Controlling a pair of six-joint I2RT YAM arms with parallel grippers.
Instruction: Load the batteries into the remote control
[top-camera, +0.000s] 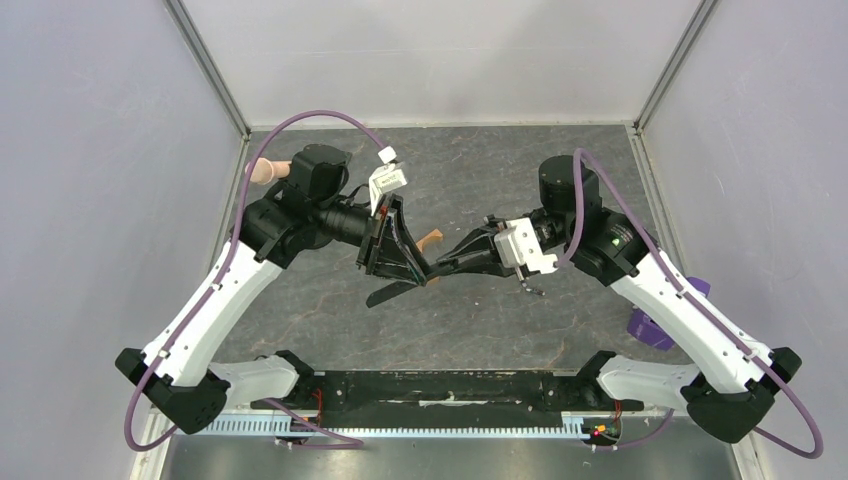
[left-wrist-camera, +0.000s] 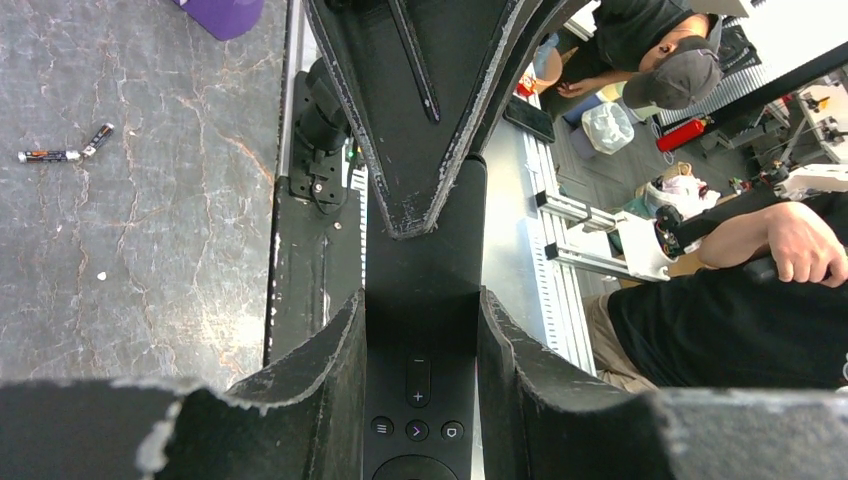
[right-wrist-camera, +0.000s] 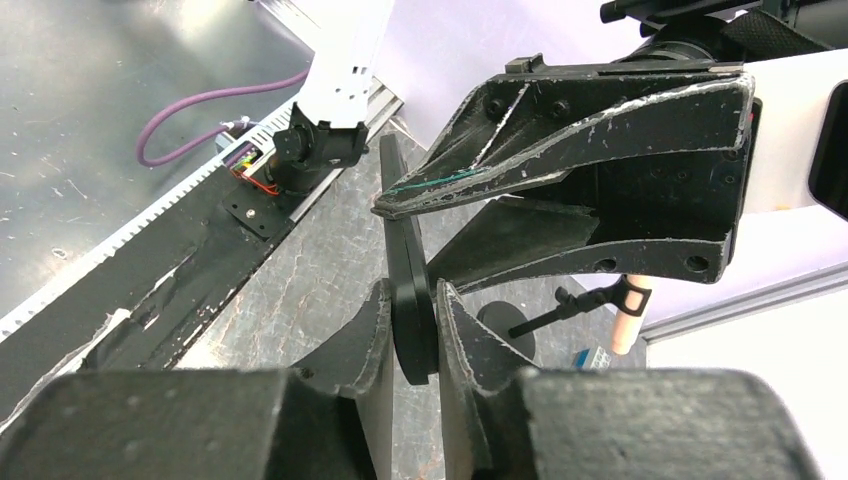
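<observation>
The remote control (left-wrist-camera: 420, 330), a slim black bar with its buttons facing the camera, is held clear of the table between the two arms. My left gripper (left-wrist-camera: 420, 300) is shut on its two long sides. My right gripper (right-wrist-camera: 412, 290) has both fingers pressed on the remote (right-wrist-camera: 405, 230), seen edge-on, at its far end. In the top view the two grippers meet at mid-table, left gripper (top-camera: 412, 268) and right gripper (top-camera: 440, 268), and the remote (top-camera: 392, 294) pokes out below them. Two batteries (left-wrist-camera: 62, 150) lie loose on the table (left-wrist-camera: 150, 250), also seen as batteries (top-camera: 531, 288) under the right wrist.
A purple object (top-camera: 650, 325) sits by the right wall. A peach-coloured piece (top-camera: 268, 170) lies at the back left and an orange piece (top-camera: 430, 240) behind the grippers. A black disc (right-wrist-camera: 505, 325), a tan-handled tool (right-wrist-camera: 625, 320) and a blue block (right-wrist-camera: 595, 357) lie beyond the remote.
</observation>
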